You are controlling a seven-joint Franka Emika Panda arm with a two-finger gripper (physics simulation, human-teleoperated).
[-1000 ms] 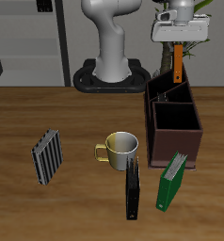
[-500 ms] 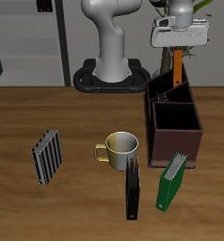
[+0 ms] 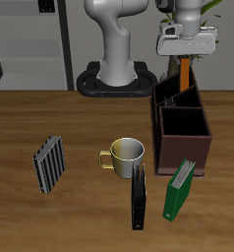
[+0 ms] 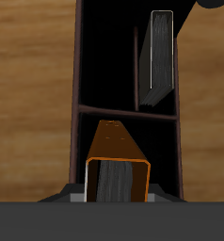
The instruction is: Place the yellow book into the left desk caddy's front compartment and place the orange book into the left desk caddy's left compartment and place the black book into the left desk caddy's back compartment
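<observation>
My gripper (image 3: 188, 59) hangs over the left desk caddy (image 3: 169, 96), shut on the orange book (image 3: 187, 73), which stands upright with its lower end at the caddy's rim. In the wrist view the orange book (image 4: 116, 158) sits between my fingers (image 4: 80, 198) above one compartment of the left desk caddy (image 4: 74, 94). Beyond a divider, the yellow book (image 4: 159, 56) stands on edge in another compartment. The black book (image 3: 139, 196) stands on edge near the table's front edge, just in front of the mug.
The left caddy has a larger dark compartment at its front. A green book (image 3: 180, 187) leans by its front corner. A yellow-and-white mug (image 3: 124, 155) stands mid-table, and a striped book (image 3: 50, 162) lies farther off.
The gripper has come down a little with the orange book, toward the caddy. Nothing else on the table has moved.
</observation>
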